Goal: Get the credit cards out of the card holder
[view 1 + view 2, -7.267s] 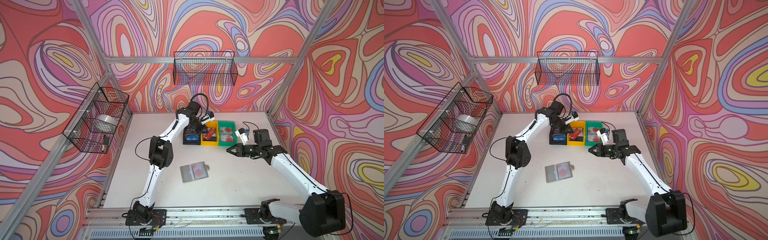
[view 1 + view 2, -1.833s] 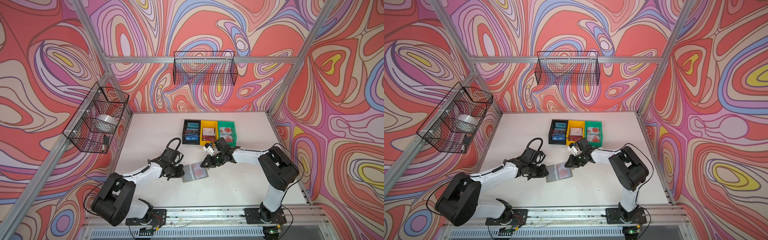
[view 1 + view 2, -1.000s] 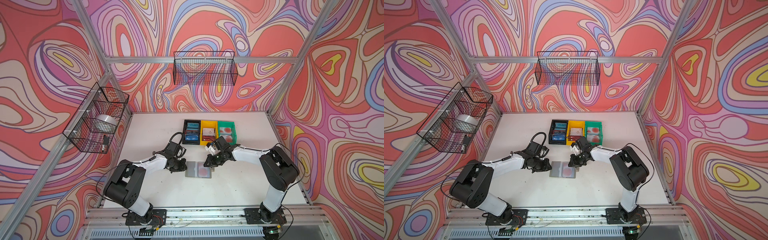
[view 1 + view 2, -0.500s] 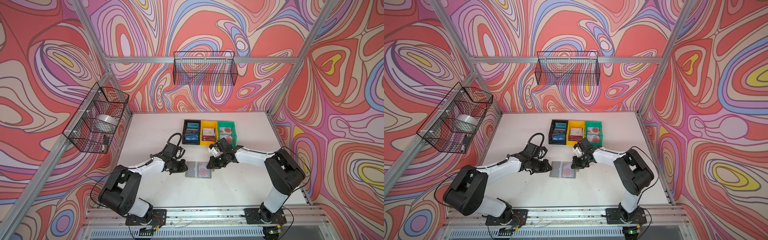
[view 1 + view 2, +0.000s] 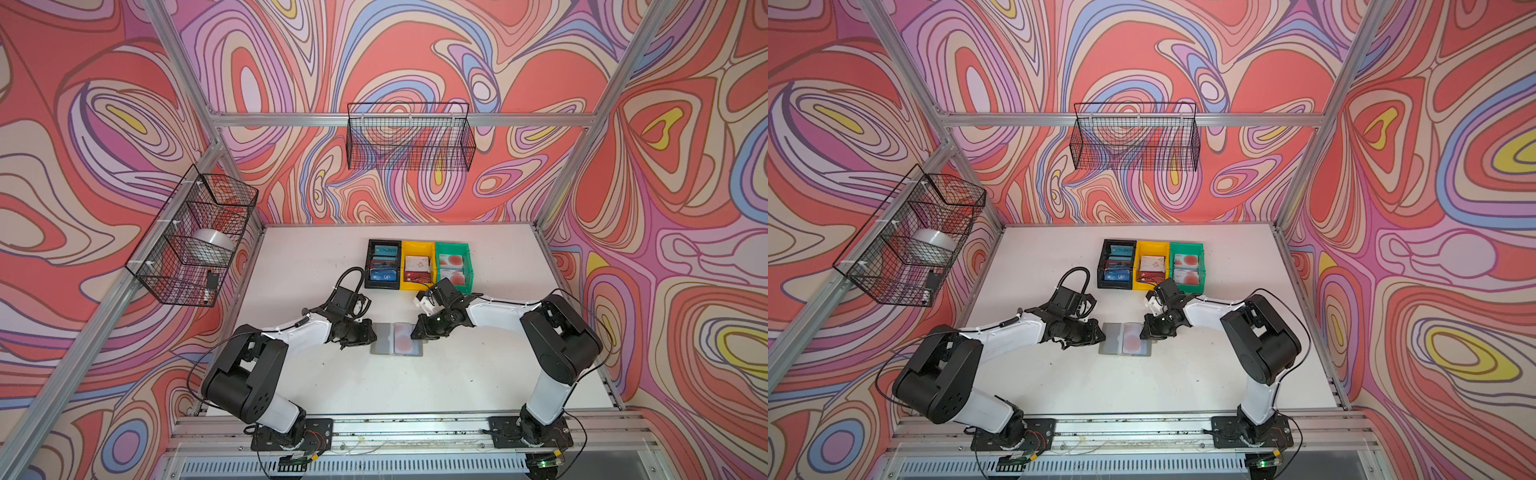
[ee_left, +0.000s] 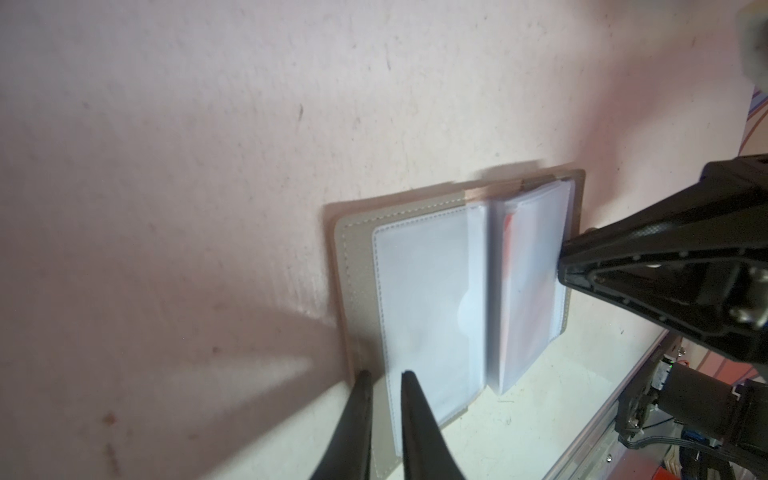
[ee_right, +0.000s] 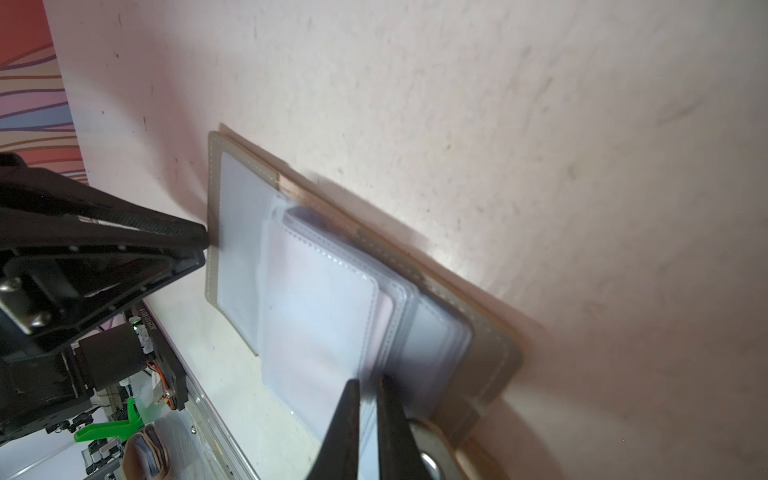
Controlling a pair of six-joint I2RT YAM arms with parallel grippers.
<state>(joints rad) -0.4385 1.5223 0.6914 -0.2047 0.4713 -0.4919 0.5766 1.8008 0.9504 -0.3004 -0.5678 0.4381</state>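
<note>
Right wrist view: right fingers (image 7: 347, 428) nearly together, nipping a clear pocket (image 7: 316, 324) at the card holder (image 5: 384, 338)'s outer edge. It lies open on the desk (image 5: 457, 374), spread between both arms. Left fingers (image 6: 359, 415) pinch the opposite cover edge. The red-circle card (image 5: 404, 341) looks nearer the right arm.

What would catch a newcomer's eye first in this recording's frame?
The grey card holder lying open mid-table, a red-circled card showing through its clear pockets, with the left pincer and right pincer down at its opposite edges. Behind it stands a row of black, yellow and green bins with cards in them, and swirling red-purple walls surround everything.
</note>
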